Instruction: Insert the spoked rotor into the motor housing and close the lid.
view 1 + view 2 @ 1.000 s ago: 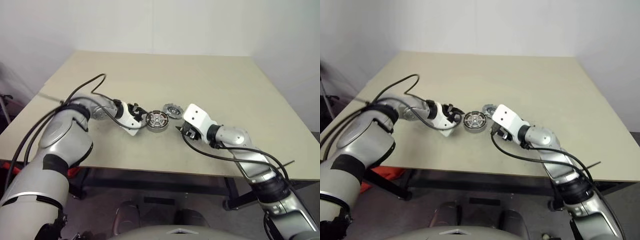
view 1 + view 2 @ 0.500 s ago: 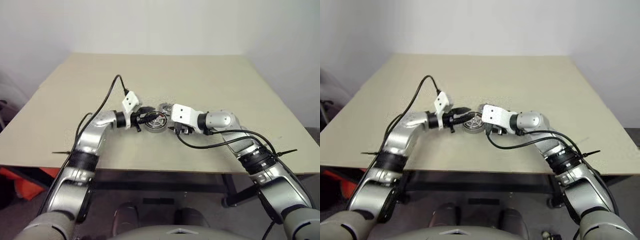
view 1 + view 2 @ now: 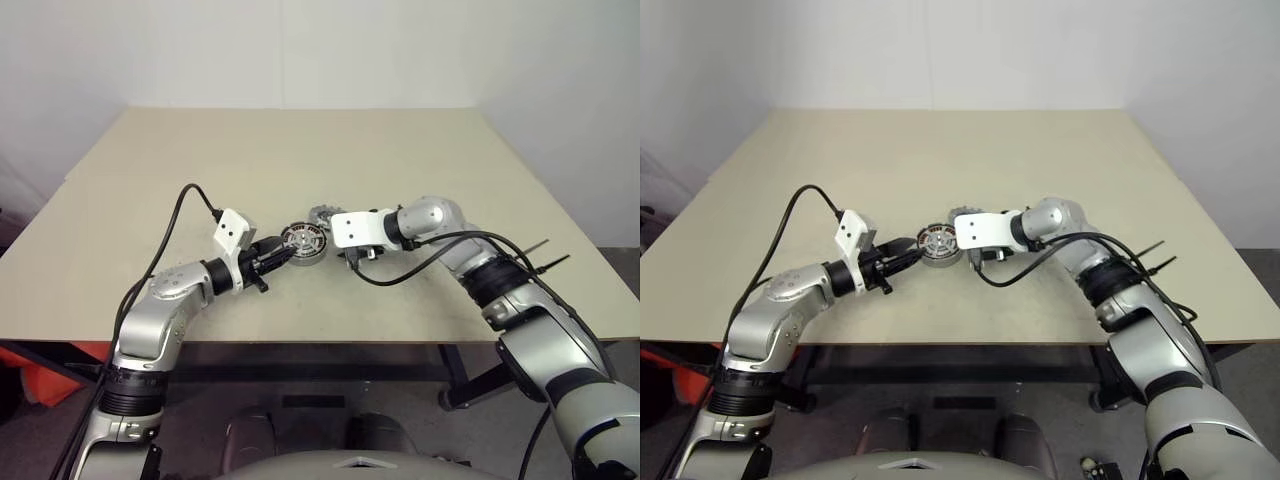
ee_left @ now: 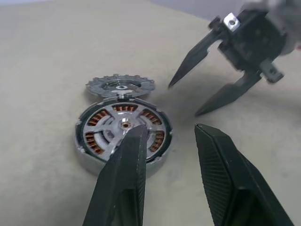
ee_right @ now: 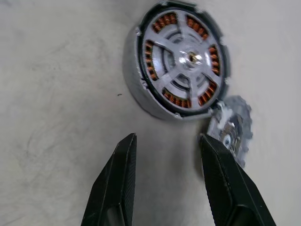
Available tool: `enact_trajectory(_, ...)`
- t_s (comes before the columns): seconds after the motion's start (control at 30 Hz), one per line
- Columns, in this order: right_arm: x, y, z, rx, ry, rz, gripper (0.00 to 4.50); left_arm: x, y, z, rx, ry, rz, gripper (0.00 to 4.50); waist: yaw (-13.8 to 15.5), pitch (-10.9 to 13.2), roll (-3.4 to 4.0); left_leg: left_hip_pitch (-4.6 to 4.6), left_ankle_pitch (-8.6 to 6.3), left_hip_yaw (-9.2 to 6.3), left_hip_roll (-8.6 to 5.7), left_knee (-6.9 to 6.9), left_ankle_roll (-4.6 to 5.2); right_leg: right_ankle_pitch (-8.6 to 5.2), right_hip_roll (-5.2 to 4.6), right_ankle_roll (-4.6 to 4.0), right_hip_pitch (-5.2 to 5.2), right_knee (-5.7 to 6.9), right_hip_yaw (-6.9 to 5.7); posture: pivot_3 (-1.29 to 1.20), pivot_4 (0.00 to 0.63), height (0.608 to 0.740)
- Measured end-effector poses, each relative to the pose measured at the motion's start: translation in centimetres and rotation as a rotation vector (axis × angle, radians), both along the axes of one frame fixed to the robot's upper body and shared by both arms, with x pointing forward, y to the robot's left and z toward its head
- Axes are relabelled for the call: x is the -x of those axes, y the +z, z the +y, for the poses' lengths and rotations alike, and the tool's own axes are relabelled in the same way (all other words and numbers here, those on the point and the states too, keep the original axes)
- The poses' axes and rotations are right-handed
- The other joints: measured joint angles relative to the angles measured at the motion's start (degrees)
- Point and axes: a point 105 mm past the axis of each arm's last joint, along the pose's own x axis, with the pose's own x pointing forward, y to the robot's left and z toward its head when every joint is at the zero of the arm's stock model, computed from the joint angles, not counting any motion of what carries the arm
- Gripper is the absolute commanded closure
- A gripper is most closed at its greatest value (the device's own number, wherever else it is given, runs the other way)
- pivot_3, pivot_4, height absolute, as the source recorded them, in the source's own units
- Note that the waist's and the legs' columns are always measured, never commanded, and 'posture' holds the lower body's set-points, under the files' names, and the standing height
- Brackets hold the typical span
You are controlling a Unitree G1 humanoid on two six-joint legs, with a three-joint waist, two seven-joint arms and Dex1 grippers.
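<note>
My left gripper has its two black fingers a little way apart, and there is nothing between them. My right gripper is the same: fingers apart, holding nothing. Both hang just over the big tan table, one on each side of the motor parts.

The biggest part is the motor housing, a thick round silver ring with reddish copper wire packed inside. It sits flat on the table between my two grippers. My left fingers point at it from one side, and the tip of one finger looks to be right at its near edge.

Inside the housing I see the spoked rotor, a flat silver wheel with thin arms running out from a small shiny hub. It looks like it is already down in the ring, with the copper showing through the gaps. So I think the first step is done.

The smallest part is the lid, a small grey round cap with little teeth around its edge. It lies on the table, touching the far rim of the housing, and it is not on top yet.

So I think I am at the lid step. Next I need to pinch the lid with one gripper, lift it, line it up over the housing and set it down flat.
</note>
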Motion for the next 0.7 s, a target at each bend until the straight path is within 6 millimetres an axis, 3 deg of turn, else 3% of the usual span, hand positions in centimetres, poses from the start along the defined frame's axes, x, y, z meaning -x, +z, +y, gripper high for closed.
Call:
enact_trajectory(0.2, -0.7, -0.4, 1.8, 0.103, 0.106, -0.016, 2.14, -0.1, 0.0, 0.0, 0.017, 0.070, -0.005, 2.77, -0.8, 0.0, 0.00, -0.08, -0.01, -0.02, 0.03, 0.00, 0.01, -0.04, 0.01, -0.06, -0.06, -0.01, -0.06, 0.00, 0.000, 0.740)
enact_trajectory(0.63, -1.0, -1.4, 3.9, 0.185, 0.209, -0.058, 2.14, 0.9, -0.8, 0.5, 0.014, 0.143, 0.023, 2.77, -2.1, 0.0, 0.04, -0.03, -0.02, -0.06, 0.22, 0.00, 0.02, -0.16, 0.05, -0.26, -0.02, 0.13, -0.34, 0.00, 0.000, 0.740)
enact_trajectory(0.7, -0.9, -1.4, 4.2, 0.187, 0.217, -0.059, 2.53, 0.9, -0.8, 0.7, 0.009, 0.150, 0.023, 2.73, -2.3, 0.0, 0.07, -0.01, -0.02, -0.07, 0.23, 0.00, 0.01, -0.17, 0.06, -0.28, -0.02, 0.14, -0.34, 0.00, 0.000, 0.740)
